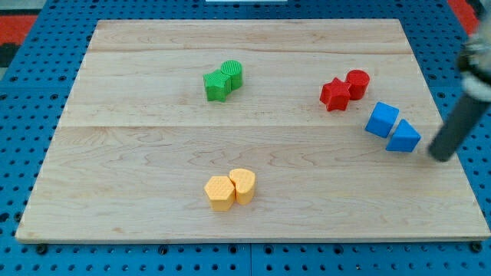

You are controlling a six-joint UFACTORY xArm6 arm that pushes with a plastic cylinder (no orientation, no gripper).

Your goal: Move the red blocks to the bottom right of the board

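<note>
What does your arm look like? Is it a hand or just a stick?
Just a stick, no hand. It is a straight, dark grey rod, round like a thick marker, coming in blurry from the view's right edge. My tip is its plain blunt end. I can see no cables or markings on it.

Lab bench: wooden board (253,176) on blue pegboard (31,115).

the straight dark rod slants down from the view's upper right, blurred near its top; my tip (439,156) rests low at the view's right side.
</note>
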